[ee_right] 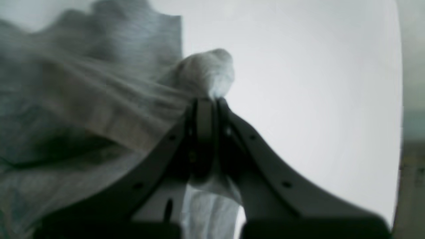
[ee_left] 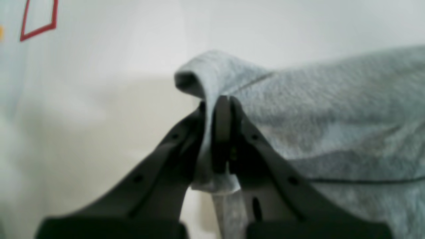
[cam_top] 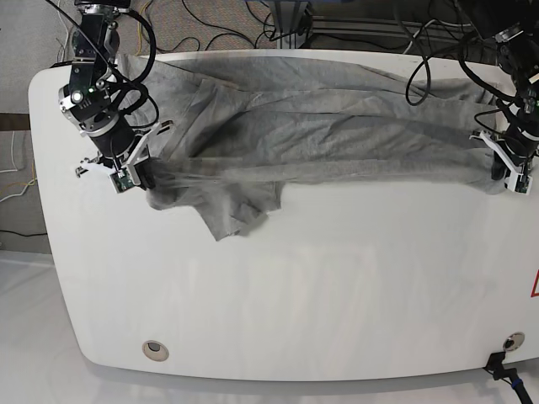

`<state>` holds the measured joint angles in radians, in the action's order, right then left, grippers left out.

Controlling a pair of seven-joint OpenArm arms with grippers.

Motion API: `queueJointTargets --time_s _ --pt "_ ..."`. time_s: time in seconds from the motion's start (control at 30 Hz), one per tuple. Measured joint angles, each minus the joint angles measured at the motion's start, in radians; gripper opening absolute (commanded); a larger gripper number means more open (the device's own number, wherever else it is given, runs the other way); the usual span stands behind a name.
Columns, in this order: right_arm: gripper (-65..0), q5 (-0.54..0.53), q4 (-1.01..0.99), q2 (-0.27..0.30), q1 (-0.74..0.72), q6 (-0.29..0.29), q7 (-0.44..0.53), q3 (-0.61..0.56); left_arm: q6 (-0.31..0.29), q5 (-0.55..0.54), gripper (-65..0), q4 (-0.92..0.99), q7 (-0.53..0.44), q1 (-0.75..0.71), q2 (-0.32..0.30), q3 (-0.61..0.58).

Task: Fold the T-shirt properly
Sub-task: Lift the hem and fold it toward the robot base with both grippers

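Stretching across the far half of the white counter (cam_top: 278, 295), the grey T-shirt (cam_top: 320, 126) is lying rumpled. The left end effector (ee_left: 217, 103) is clenching its edge near the counter's side, and the right end effector (ee_right: 207, 101) is gripping a bunched fold opposite.

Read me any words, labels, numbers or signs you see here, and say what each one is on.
No readable text anywhere.
T-shirt: plain grey, no print or label showing.
Table: a red outline mark at its edge, also in the left wrist view; a shape only, no letters or numbers.
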<state>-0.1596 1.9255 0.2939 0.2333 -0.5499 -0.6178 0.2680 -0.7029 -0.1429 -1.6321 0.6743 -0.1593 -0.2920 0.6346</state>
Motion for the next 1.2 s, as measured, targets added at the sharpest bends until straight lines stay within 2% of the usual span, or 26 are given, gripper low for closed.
queueJointTargets --time_s 0.13,0.33,0.53,0.67,0.77,0.83,0.93,1.07,1.2 --pt "-65.0 -0.001 0.019 -0.005 0.076 -0.003 0.004 -0.003 0.002 -0.005 -65.0 -0.09 0.013 -0.076 -0.002 -0.002" --pt "-65.0 -0.001 0.056 -0.008 0.19 -0.004 0.003 -0.003 0.0 -0.008 -65.0 -0.199 0.007 -0.17 0.033 -0.003" --pt "-65.0 -0.001 0.072 -0.009 0.288 -0.007 0.004 -0.003 -0.002 -0.002 -65.0 -0.231 0.013 -0.237 0.034 0.005" --pt "-65.0 -0.002 0.077 -0.008 0.326 -0.005 0.006 0.004 -0.002 -0.007 -65.0 -0.234 0.014 -0.246 0.034 0.051" --pt "-65.0 -0.004 0.078 -0.011 0.332 -0.097 0.007 0.082 -0.003 -0.01 -65.0 -0.234 0.014 -0.245 0.028 0.09" --pt "-65.0 -0.041 0.077 -0.012 0.316 -0.134 -0.004 0.134 -0.006 -0.011 -65.0 -0.234 0.014 -0.245 0.014 0.098" --pt "-65.0 -0.127 0.078 -0.003 0.313 -0.135 0.011 0.175 -0.005 -0.011 -65.0 -0.234 0.011 -0.245 -0.002 0.1" --pt "-65.0 -0.134 0.079 0.018 0.348 -0.138 0.012 0.176 -0.006 -0.011 -65.0 -0.234 0.011 -0.246 0.001 0.1" --pt "-65.0 -0.134 0.078 0.012 0.393 -0.142 0.003 0.173 -0.006 -0.012 -65.0 -0.228 0.007 -0.257 -0.002 0.1"
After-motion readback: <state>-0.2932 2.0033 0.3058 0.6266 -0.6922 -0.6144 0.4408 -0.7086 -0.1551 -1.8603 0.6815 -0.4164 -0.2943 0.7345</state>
